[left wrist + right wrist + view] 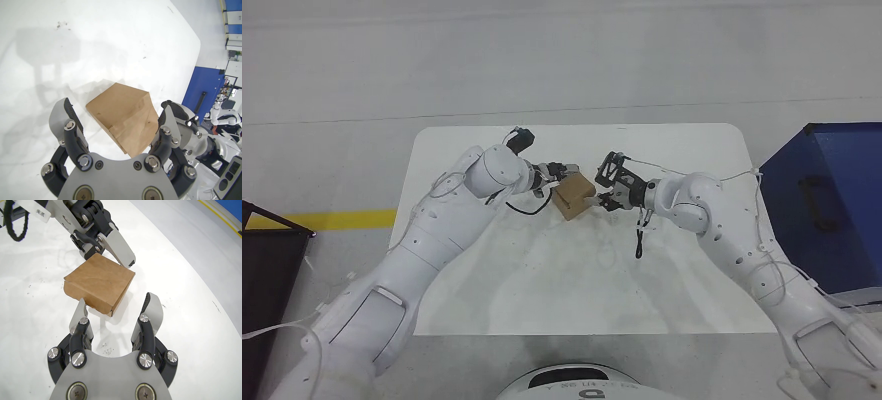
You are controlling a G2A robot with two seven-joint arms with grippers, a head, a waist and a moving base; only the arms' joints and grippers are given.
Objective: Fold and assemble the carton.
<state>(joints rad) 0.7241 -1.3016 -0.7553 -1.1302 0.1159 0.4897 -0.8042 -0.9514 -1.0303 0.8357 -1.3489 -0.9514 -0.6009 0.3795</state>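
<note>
A small brown carton (pixel 574 193) lies folded into a low box near the middle of the white table (pixel 572 290), with one end flap seam facing the right arm. My left gripper (pixel 117 113) is open and straddles the carton (pixel 122 117); one finger (pixel 166 117) touches its side, the other stands apart. From the opposite side my right gripper (pixel 116 302) is open too, one fingertip (pixel 83 306) against the carton's (pixel 100 283) near wall. In the top view the left gripper (pixel 562 175) and right gripper (pixel 604 188) flank the carton.
A blue bin (pixel 822 200) stands off the table's right side, and a black frame (pixel 267 270) off its left. A black cable (pixel 639 243) hangs from the right arm over the table. Bare tabletop stretches toward the front edge.
</note>
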